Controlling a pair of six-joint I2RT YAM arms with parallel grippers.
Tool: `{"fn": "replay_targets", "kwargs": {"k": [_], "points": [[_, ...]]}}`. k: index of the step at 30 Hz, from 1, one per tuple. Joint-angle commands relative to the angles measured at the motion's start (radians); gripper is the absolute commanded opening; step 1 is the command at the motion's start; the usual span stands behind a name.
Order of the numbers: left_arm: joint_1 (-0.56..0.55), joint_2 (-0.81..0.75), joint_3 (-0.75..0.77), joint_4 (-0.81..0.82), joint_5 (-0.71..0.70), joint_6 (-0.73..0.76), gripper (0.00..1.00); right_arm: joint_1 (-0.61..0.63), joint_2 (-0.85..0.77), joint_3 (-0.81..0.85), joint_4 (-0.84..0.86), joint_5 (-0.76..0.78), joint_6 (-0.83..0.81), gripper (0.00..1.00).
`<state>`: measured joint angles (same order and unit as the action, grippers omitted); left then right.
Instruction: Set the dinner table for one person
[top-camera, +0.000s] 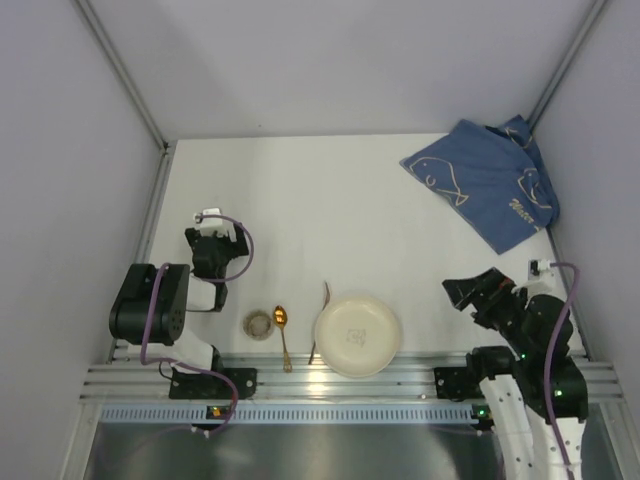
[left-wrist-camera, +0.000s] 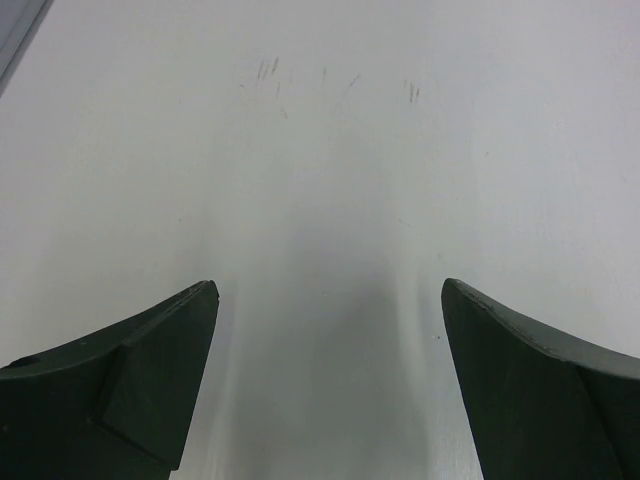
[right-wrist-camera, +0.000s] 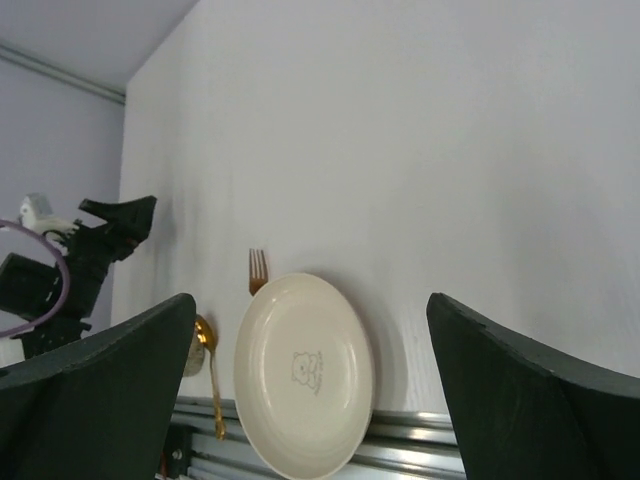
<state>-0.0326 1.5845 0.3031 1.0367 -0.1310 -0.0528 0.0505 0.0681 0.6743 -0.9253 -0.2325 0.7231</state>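
The large flat matte-white tabletop (top-camera: 330, 210) fills the space between grey walls, with a ribbed aluminium rail (top-camera: 350, 378) along its near edge. At the left, the left gripper (left-wrist-camera: 330, 290) hovers over bare tabletop with its dark fingers (left-wrist-camera: 150, 370) spread wide and nothing between them; its wrist view shows only the two tips, cut off at the lower edge, and faint scuff marks farther out. To its right, near the rail, lies a small round greyish object (top-camera: 259, 324), too small to identify. Just beside it is a gold metal spoon (top-camera: 282, 330), bowl pointing away and handle reaching the rail. Next comes a thin gold fork (top-camera: 322, 305); the right wrist view shows its tines, while its handle is hidden behind the round cream plate (top-camera: 345, 350). The plate bears a small faint drawing at its centre, and its near rim overlaps the rail. Farther right, the right gripper (right-wrist-camera: 311, 300) is held apart from the plate, fingers opened wide and empty. In the far right corner sits a crumpled blue cloth with white fish outlines (top-camera: 490, 185); whether it touches the wall is unclear.
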Motion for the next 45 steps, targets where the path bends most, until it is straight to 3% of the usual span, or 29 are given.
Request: {"fn": "replay_targets", "kwargs": {"k": [1,5,6,8,11,14,18,22,24,26,31,38,45], "points": [[0.003,-0.015,0.016,0.058,0.005,-0.001,0.98,0.009,0.087,-0.027,-0.04,0.084,0.032,1.0],[-0.056,-0.061,0.011,0.064,-0.149,0.036,0.99,0.011,0.18,-0.107,-0.03,0.096,0.062,1.0],[-0.097,-0.089,0.04,-0.023,-0.268,0.042,0.98,0.009,0.203,-0.119,-0.003,0.081,0.062,1.0],[-0.116,-0.171,0.195,-0.388,-0.308,0.024,0.99,0.011,0.262,-0.143,0.041,0.052,0.033,1.0],[-0.118,-0.237,0.379,-0.706,-0.302,-0.041,0.98,0.011,0.314,-0.154,0.124,0.018,0.012,1.0],[-0.118,-0.316,0.47,-0.795,-0.249,-0.074,0.98,0.014,0.343,-0.15,0.157,0.027,-0.001,1.0],[-0.109,-0.347,0.706,-1.164,-0.181,-0.206,0.98,0.055,0.39,-0.102,0.187,0.089,-0.065,1.0],[-0.075,-0.299,0.841,-1.305,-0.113,-0.45,0.98,0.084,0.467,0.022,0.186,0.171,-0.166,1.0],[0.015,-0.273,0.853,-1.34,0.116,-0.527,0.98,0.084,0.515,0.065,0.186,0.205,-0.18,1.0],[0.058,-0.239,0.899,-1.45,0.243,-0.558,0.99,0.095,0.593,0.126,0.21,0.191,-0.185,1.0],[0.057,-0.305,0.786,-1.436,0.303,-0.682,0.98,0.109,0.805,0.295,0.273,0.228,-0.197,1.0],[-0.019,-0.314,0.738,-1.457,0.32,-0.664,0.98,0.109,1.116,0.553,0.238,0.387,-0.269,1.0],[-0.093,-0.287,0.74,-1.455,0.324,-0.598,0.96,0.054,1.643,0.937,0.183,0.248,-0.295,1.0]]}}
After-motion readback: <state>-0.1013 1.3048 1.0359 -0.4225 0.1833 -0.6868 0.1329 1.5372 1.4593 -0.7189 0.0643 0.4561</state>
